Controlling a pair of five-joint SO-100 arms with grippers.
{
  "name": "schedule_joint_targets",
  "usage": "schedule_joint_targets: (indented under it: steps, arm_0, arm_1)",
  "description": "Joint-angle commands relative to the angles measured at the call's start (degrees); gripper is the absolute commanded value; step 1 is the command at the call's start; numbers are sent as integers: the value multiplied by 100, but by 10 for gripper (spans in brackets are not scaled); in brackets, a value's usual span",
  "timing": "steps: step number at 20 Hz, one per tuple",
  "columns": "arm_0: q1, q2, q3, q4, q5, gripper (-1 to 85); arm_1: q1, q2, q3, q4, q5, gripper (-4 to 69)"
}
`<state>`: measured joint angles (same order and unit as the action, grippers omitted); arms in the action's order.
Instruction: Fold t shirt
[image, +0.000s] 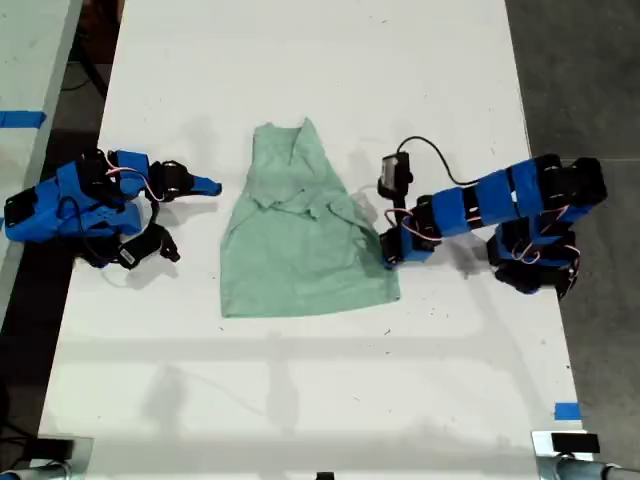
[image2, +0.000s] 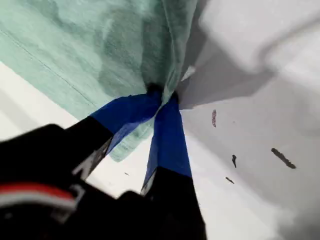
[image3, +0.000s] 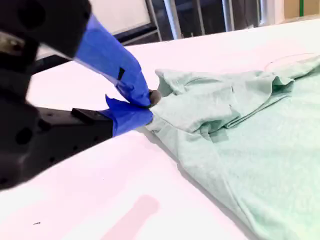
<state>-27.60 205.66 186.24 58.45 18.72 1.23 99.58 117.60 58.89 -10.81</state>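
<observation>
**First end effector pinching the shirt's side edge, second shut beside it**

The white surface (image: 300, 400) is bare on the near side of the t shirt (image: 295, 240), apart from a small blue tape marker (image: 566, 411) well off toward the exterior view's lower right.

The pale mint-green shirt lies flat in the middle of the surface. Its wide hem is nearest the exterior camera and its narrow neck end is farthest. The upper part is rumpled, with cloth bunched and folded over across the chest.

My first end effector (image: 390, 250) sits at the shirt's side edge on the exterior view's right, a little above the hem corner. Its wrist view shows the blue-taped jaws (image2: 161, 97) closed together with a gathered pinch of the shirt's (image2: 90, 45) edge caught between the tips. The cloth is drawn into a crease there.

Farther back, on the shirt's other side, my second end effector (image: 208, 186) points toward the sleeve area. In the exterior view a strip of bare surface separates it from the cloth. Its own camera shows the blue jaws (image3: 147, 102) shut tip to tip with no cloth between them. The shirt's (image3: 240, 130) crumpled shoulder lies just beyond the tips.
</observation>
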Motion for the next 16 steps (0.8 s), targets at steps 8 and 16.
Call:
schedule_joint_targets:
  steps: [8,16]
  arm_0:
    - [26,35,193,-9,-79,-3]
    - [35,35,193,-9,-79,-3]
  arm_1:
    - [26,1318,-1116,976,-246,-5]
    - [-211,-1951,-5115,1266,-1011,-4]
